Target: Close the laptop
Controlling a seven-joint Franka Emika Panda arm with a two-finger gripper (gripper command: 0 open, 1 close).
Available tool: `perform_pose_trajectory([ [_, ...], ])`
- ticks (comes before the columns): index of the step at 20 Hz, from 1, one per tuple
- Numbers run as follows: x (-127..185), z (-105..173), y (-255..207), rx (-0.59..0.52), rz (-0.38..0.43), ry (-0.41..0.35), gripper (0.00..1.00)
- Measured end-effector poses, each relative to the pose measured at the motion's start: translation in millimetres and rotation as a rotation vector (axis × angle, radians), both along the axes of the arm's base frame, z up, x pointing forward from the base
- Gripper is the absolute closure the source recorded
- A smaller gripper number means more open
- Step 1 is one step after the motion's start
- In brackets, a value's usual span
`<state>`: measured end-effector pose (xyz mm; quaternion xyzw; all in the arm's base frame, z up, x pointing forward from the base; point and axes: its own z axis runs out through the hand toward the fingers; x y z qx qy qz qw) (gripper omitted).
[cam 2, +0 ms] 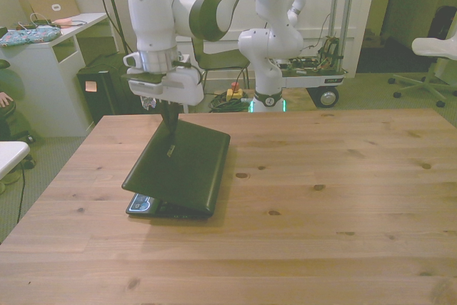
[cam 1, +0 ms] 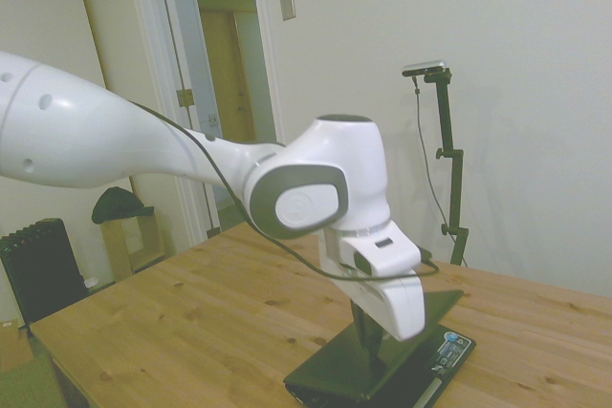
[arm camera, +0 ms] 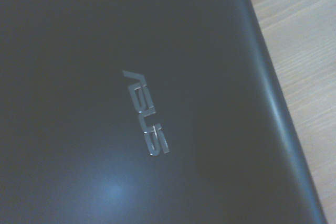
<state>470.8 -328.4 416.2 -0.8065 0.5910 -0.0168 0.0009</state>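
Laptop (cam 2: pixel 182 166) sits on the desk (cam 2: pixel 321 198) toward the front view's left, its lid tipped most of the way down with only a narrow wedge left above the base, where a blue-white sticker (cam 2: pixel 141 206) peeks out at the lid's 7 o'clock corner. My claw (cam 2: pixel 170 128) presses on the lid's outer face near its raised edge, at about 11 o'clock from the logo (cam 2: pixel 171 151), because pushing far from the hinge gives the best leverage. Its dark fingers look drawn together, grasping nothing, as I judge it. No containers share the desk with the laptop. I reckon a little more downward push finishes the closing.
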Motion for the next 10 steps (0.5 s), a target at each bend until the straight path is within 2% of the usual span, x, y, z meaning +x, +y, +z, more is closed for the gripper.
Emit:
perform_pose_trajectory([
  [2,4,-15,-4,0.002,0.000,0.016,1.00],
  [4,9,-18,-5,0.004,0.002,0.013,1.00],
  [7,16,-3,-3,-0.003,0.009,-0.016,1.00],
  [10,23,28,22,0.001,0.053,-0.050,1.00],
])
